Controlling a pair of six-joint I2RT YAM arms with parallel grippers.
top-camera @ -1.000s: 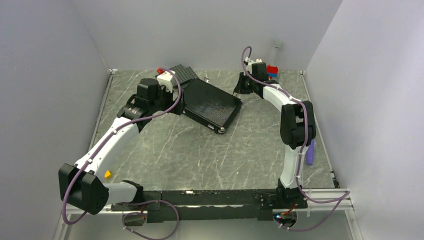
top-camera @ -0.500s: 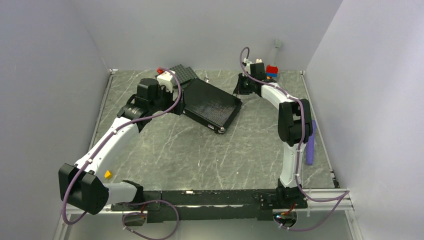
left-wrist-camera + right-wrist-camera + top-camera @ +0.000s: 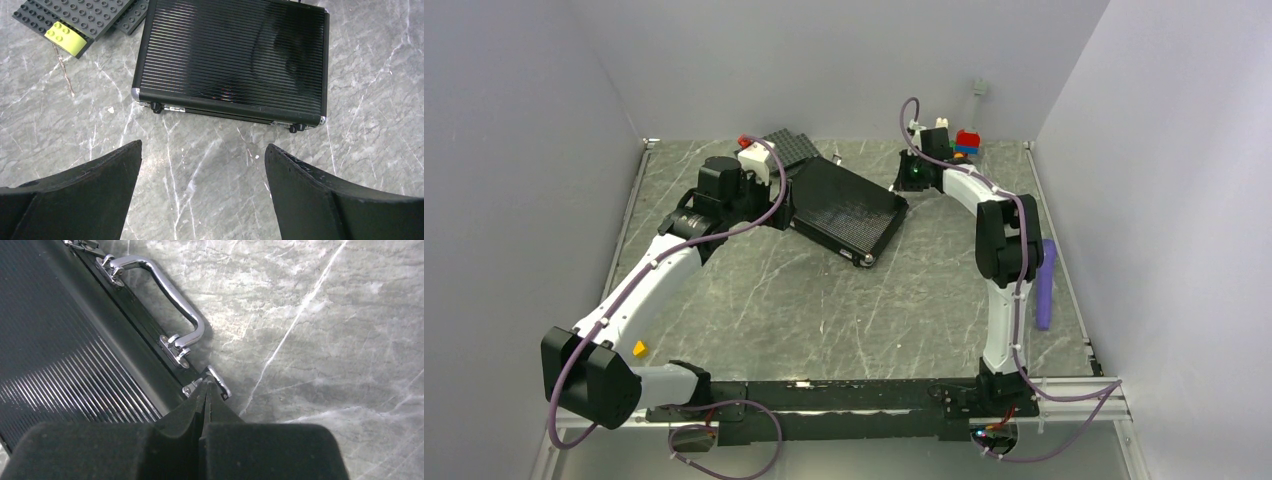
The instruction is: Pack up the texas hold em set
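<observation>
The texas hold em set shows only as its black ribbed briefcase (image 3: 849, 205), lying shut and flat at the back of the table. My left gripper (image 3: 202, 150) is open and empty. It hovers over bare table just short of the briefcase's (image 3: 230, 55) hinged side. My right gripper (image 3: 206, 385) is shut, its tips pressed together against a silver latch (image 3: 219, 381) on the briefcase's (image 3: 60, 350) back edge. That latch sits beside the silver handle (image 3: 170, 290). In the top view the right gripper (image 3: 911, 175) sits at the case's far right corner. Chips and cards are out of view.
Dark grey studded baseplates (image 3: 789, 147) lie behind the case, one carrying a yellow-green brick (image 3: 65, 37). A colourful brick toy car (image 3: 967, 142) stands at the back right. A purple object (image 3: 1045, 285) lies by the right wall, and a small yellow piece (image 3: 639, 348) near the left arm's base.
The right arm's elbow has swung left and back while its shut gripper stayed at the case's latch edge. The left arm has not moved.
</observation>
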